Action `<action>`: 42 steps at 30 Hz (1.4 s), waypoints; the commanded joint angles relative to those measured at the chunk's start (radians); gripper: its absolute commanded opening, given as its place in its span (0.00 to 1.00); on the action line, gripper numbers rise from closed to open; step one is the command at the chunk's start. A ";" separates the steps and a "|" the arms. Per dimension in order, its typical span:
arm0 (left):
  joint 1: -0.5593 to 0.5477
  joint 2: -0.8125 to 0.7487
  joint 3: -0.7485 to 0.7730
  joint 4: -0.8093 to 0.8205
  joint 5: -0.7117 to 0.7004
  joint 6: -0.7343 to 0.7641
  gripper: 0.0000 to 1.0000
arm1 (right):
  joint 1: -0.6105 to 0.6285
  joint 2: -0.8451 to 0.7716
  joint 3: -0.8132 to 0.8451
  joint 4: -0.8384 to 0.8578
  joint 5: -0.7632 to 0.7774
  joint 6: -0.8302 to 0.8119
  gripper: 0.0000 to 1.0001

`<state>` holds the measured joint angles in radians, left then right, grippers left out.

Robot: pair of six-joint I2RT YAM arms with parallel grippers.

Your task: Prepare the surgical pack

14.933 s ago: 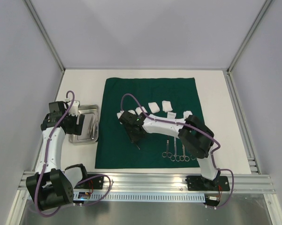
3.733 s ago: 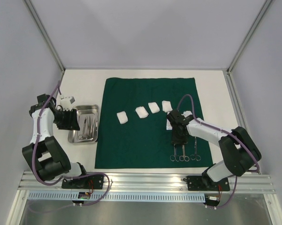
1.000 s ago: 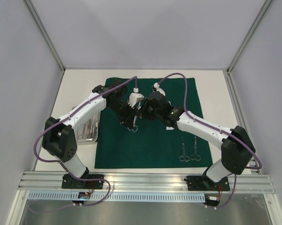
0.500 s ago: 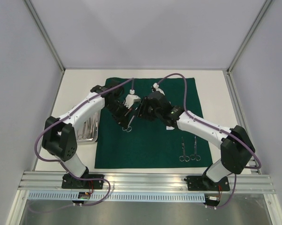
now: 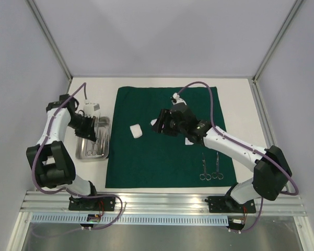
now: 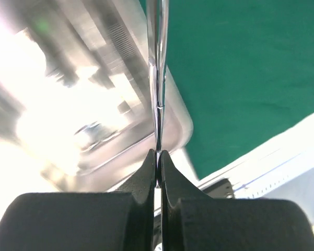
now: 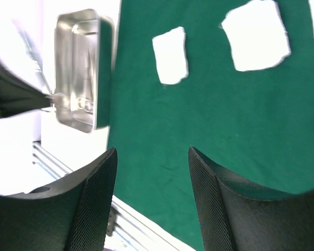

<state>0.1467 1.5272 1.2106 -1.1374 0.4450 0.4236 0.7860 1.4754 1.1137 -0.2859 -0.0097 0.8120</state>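
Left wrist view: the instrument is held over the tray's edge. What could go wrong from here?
The left end effector pinches the slim metal instrument only at its very tips, on a thin edge, so it may pivot or slip. It lines up with the rim of the steel tray, so releasing here might drop it on the rim or the green drape.

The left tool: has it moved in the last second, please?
Yes: the left tool went left, off the green drape to over the steel tray.

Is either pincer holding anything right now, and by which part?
Left pincer grips a slim metal instrument by its thin shank, above the tray; which end, I cannot tell. Right pincer is open, empty.
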 commanded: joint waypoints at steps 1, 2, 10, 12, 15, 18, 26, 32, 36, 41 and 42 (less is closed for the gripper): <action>0.140 -0.012 0.027 -0.059 -0.034 0.110 0.00 | -0.027 -0.023 -0.043 -0.004 -0.035 -0.053 0.58; 0.164 0.000 0.035 -0.065 -0.034 0.122 0.00 | -0.039 -0.021 -0.052 0.001 -0.054 -0.053 0.58; 0.218 0.091 0.014 -0.045 -0.086 0.170 0.00 | -0.083 0.000 -0.091 0.005 -0.108 -0.086 0.57; 0.237 0.131 0.023 -0.045 -0.091 0.165 0.00 | -0.090 -0.001 -0.092 -0.005 -0.108 -0.100 0.57; 0.252 0.178 0.040 -0.053 -0.075 0.173 0.00 | -0.103 -0.009 -0.100 -0.009 -0.108 -0.108 0.57; 0.254 0.220 0.058 -0.056 -0.069 0.176 0.00 | -0.111 -0.012 -0.109 -0.007 -0.110 -0.108 0.57; 0.252 0.292 0.069 -0.065 -0.012 0.175 0.00 | -0.114 -0.003 -0.118 -0.001 -0.118 -0.093 0.57; 0.254 0.326 0.086 -0.076 0.012 0.185 0.01 | -0.113 0.000 -0.107 -0.012 -0.113 -0.096 0.57; 0.254 0.361 0.110 -0.100 0.021 0.195 0.01 | -0.114 -0.006 -0.104 -0.012 -0.113 -0.091 0.57; 0.252 0.415 0.136 -0.117 0.020 0.202 0.06 | -0.113 -0.006 -0.103 -0.024 -0.105 -0.093 0.57; 0.252 0.418 0.139 -0.116 0.020 0.204 0.07 | -0.114 -0.007 -0.101 -0.024 -0.107 -0.093 0.57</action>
<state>0.3943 1.9324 1.3178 -1.2377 0.4419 0.5907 0.6754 1.4727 0.9955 -0.3058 -0.1143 0.7277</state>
